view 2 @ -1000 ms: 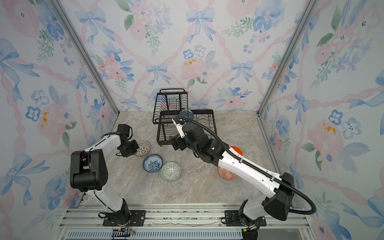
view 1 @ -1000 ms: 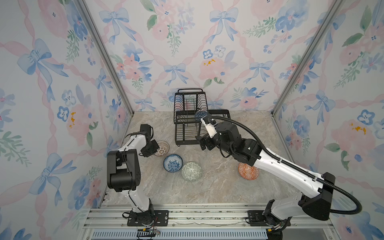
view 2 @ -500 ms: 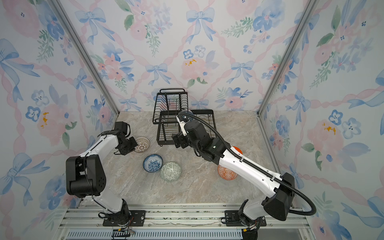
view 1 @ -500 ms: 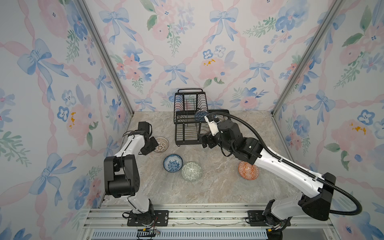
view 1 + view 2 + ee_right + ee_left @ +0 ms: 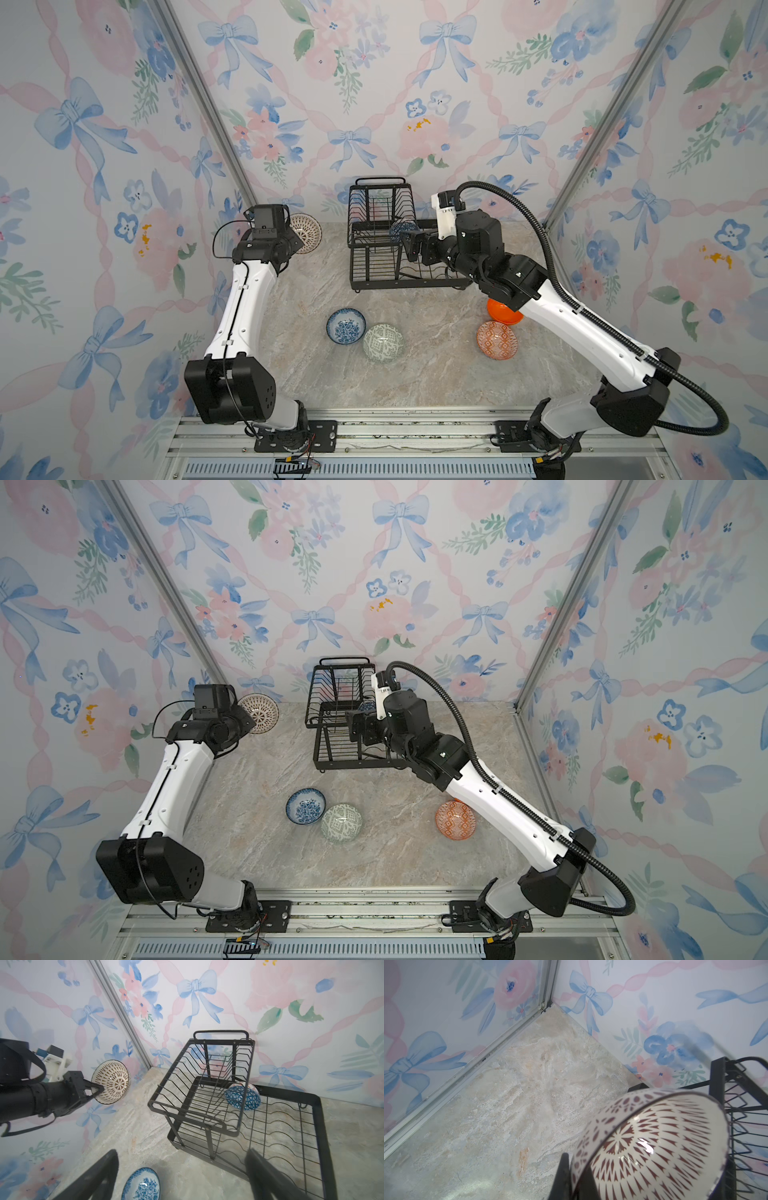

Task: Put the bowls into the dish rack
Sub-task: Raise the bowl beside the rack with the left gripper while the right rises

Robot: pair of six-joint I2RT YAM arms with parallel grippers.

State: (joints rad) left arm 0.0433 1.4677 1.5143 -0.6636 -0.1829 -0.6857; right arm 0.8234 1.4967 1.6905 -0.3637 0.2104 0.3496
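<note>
My left gripper [image 5: 296, 243] [image 5: 571, 1165] is shut on the rim of a brown-and-white patterned bowl [image 5: 306, 232] [image 5: 261, 713] [image 5: 654, 1147] [image 5: 111, 1081], held in the air left of the dish rack [image 5: 399, 286] [image 5: 357, 764] [image 5: 318, 1105]. A dark-blue geometric bowl [image 5: 401, 230] [image 5: 242, 1097] lies tilted on the rack's lower tray beside the raised basket. My right gripper [image 5: 409, 249] [image 5: 182, 1159] hangs open and empty over the rack's front. On the table lie a blue floral bowl [image 5: 345, 326] [image 5: 141, 1185], a green bowl [image 5: 382, 343], an orange-patterned bowl [image 5: 497, 340] and a plain orange bowl [image 5: 500, 313], half hidden by my right arm.
The rack stands against the flowered back wall [image 5: 374, 124]. Side walls with metal corner posts [image 5: 208, 104] close in both sides. An aluminium rail [image 5: 374, 432] with both arm bases runs along the front edge.
My left gripper has lifted the brown-and-white bowl off the table and carried it up and towards the back wall. My right gripper has moved back over the rack, still open.
</note>
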